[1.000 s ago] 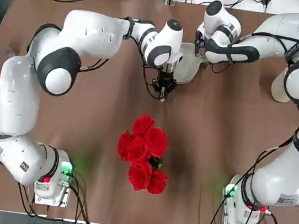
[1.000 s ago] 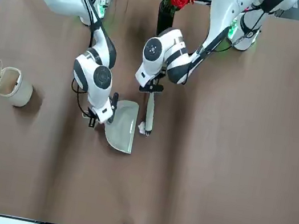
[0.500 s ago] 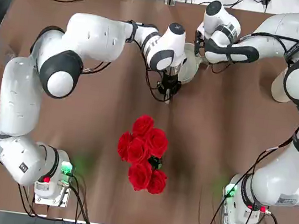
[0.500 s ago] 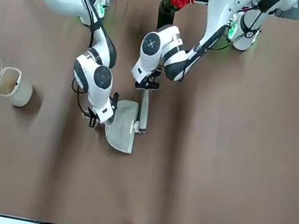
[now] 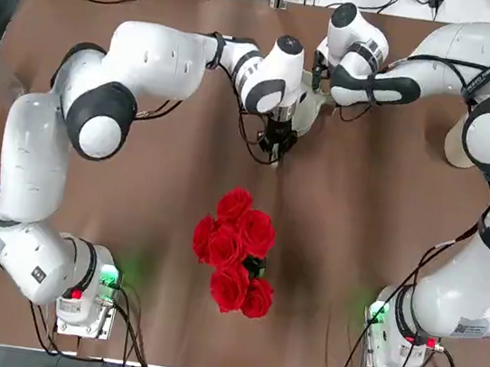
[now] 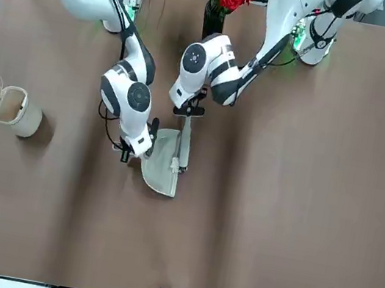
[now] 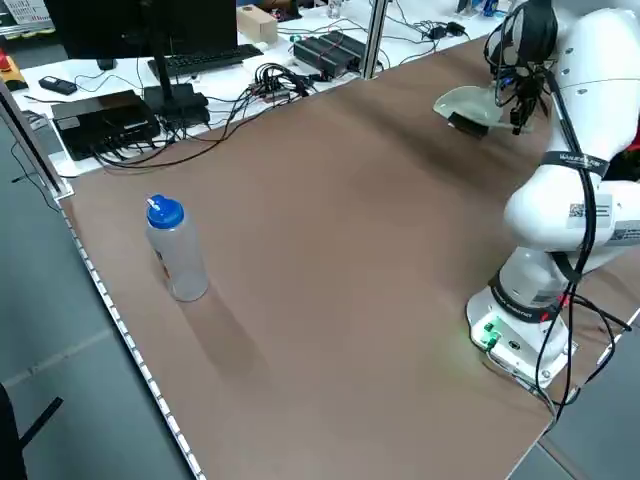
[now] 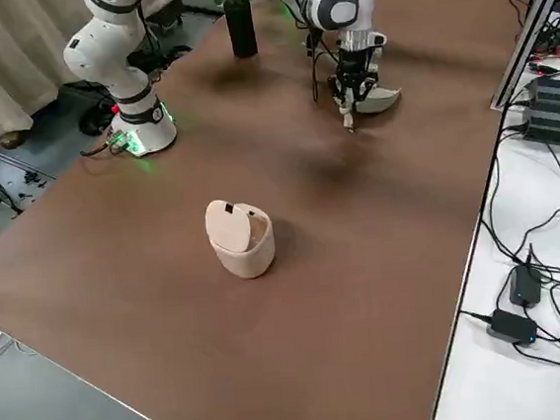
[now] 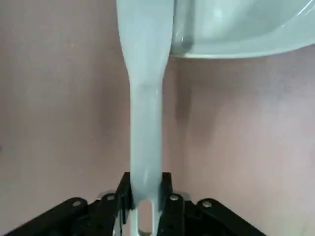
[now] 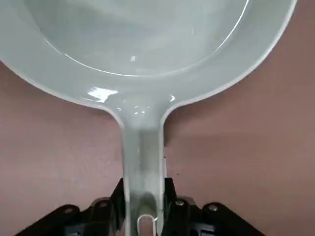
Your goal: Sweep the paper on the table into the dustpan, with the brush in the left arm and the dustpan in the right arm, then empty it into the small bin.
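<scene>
Front view: we see the left claw (image 6: 190, 106) near the upper middle of the frame, closed on the handle of the brush (image 6: 186, 143). Just left of it, our right claw (image 6: 139, 151) grips the dustpan (image 6: 163, 165), its pan beside the brush. The small bin (image 6: 19, 112) stands open-topped on the tabletop (image 6: 268, 224) at the frame's left. We cannot make out the paper.

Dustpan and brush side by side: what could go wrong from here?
The paper sits at the edge of the dustpan, so the brush might push it past the pan. The right pincer holds only the handle, so a hard push could twist the pan.
</scene>
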